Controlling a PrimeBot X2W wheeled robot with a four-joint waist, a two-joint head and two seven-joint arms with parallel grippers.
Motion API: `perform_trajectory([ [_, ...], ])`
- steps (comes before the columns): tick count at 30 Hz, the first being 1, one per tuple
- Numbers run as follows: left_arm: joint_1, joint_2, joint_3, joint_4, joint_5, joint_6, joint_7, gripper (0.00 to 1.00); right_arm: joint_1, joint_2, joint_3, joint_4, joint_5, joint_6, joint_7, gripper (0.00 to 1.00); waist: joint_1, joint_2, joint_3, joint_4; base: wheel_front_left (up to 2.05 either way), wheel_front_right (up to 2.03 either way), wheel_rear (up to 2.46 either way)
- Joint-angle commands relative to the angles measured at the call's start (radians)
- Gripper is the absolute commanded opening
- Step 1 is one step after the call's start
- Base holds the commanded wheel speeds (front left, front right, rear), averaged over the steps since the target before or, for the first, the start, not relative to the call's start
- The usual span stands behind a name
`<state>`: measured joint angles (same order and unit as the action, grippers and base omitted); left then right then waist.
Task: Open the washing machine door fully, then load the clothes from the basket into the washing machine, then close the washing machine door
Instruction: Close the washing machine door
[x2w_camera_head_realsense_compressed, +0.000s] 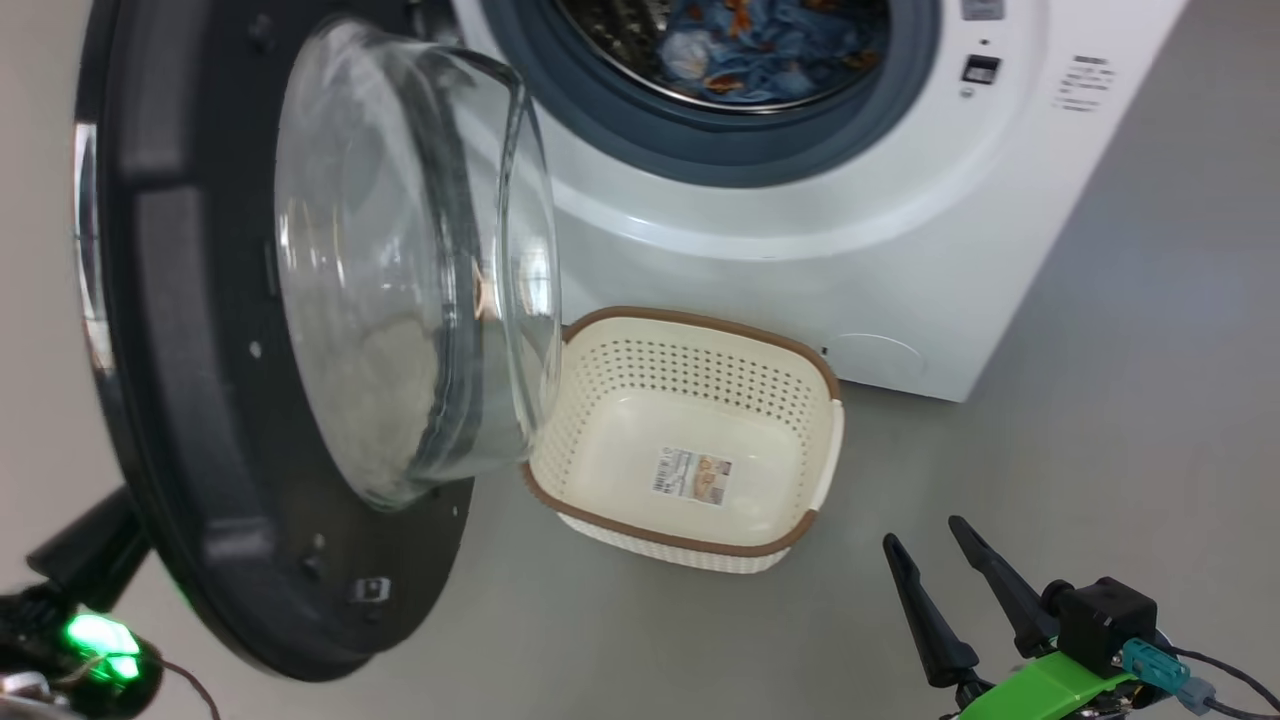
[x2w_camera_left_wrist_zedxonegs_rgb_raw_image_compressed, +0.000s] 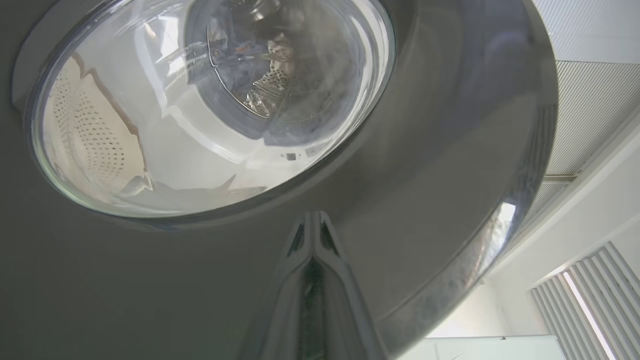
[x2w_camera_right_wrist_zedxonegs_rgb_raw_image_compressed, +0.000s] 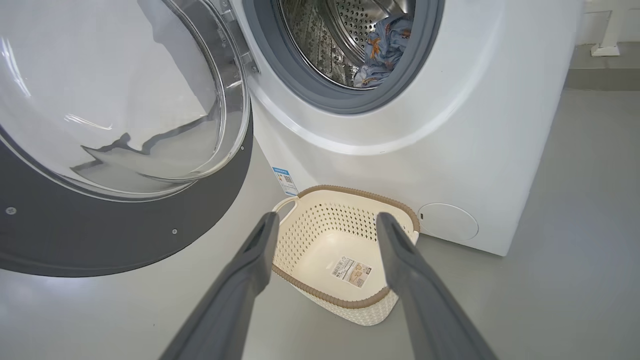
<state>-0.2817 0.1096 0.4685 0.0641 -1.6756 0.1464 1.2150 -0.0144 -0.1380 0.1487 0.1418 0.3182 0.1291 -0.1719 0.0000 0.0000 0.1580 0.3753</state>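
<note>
Loaded already: clothes (x2w_camera_head_realsense_compressed: 745, 45) in washing machine (x2w_camera_head_realsense_compressed: 900, 250), far; basket (x2w_camera_head_realsense_compressed: 700, 320) bare on floor before it. Remaining: closing washing machine door (x2w_camera_head_realsense_compressed: 200, 400), wide open at left. Left end effector (x2w_camera_left_wrist_zedxonegs_rgb_raw_image_compressed: 312, 220) pinched shut, empty, at door's outer face; right end effector (x2w_camera_head_realsense_compressed: 920, 530) spread, empty.

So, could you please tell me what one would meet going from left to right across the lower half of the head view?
open washing machine door → empty basket → right end effector, its fingers apart.
</note>
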Motion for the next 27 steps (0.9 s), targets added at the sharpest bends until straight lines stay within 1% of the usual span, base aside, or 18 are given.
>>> perform_trajectory([
  [1,0.008,0.017,0.013,-0.068,-0.018,0.005,0.027,0.00,-0.027,0.002,0.022,-0.021,0.007,0.002,-0.015,1.00,0.0000,0.0000,0.013,-0.050,0.00,0.00,0.00],
  [5,0.039,-0.008,-0.001,-0.126,-0.036,0.003,0.045,0.00,-0.031,0.005,0.017,-0.016,0.007,0.002,-0.022,1.00,0.0000,0.0000,0.020,-0.097,0.00,0.00,0.00],
  [6,0.039,-0.008,-0.001,-0.126,-0.036,0.003,0.045,0.00,-0.031,0.005,0.017,-0.016,0.007,0.002,-0.022,1.00,0.0000,0.0000,0.020,-0.097,0.00,0.00,0.00],
  [12,0.066,-0.038,-0.044,-0.204,-0.065,-0.005,0.053,0.00,-0.037,0.013,0.016,-0.007,0.009,0.002,-0.033,1.00,0.0000,0.0000,0.024,-0.165,0.00,0.00,0.00],
  [15,0.074,-0.047,-0.076,-0.232,-0.068,-0.019,0.050,0.00,-0.041,0.017,0.016,-0.001,0.012,0.002,-0.038,1.00,0.0000,0.0000,0.026,-0.198,0.00,0.00,0.00],
  [21,0.070,-0.057,-0.125,-0.256,-0.090,-0.039,-0.019,0.00,-0.051,0.022,0.019,0.011,0.016,0.002,-0.049,1.00,0.0000,0.0000,0.028,-0.258,0.00,0.00,0.00],
  [27,0.059,-0.059,-0.183,-0.234,-0.108,-0.085,-0.113,0.00,-0.055,0.024,0.023,0.021,0.020,0.002,-0.058,1.00,0.0000,0.0000,0.027,-0.306,0.00,0.00,0.00],
])
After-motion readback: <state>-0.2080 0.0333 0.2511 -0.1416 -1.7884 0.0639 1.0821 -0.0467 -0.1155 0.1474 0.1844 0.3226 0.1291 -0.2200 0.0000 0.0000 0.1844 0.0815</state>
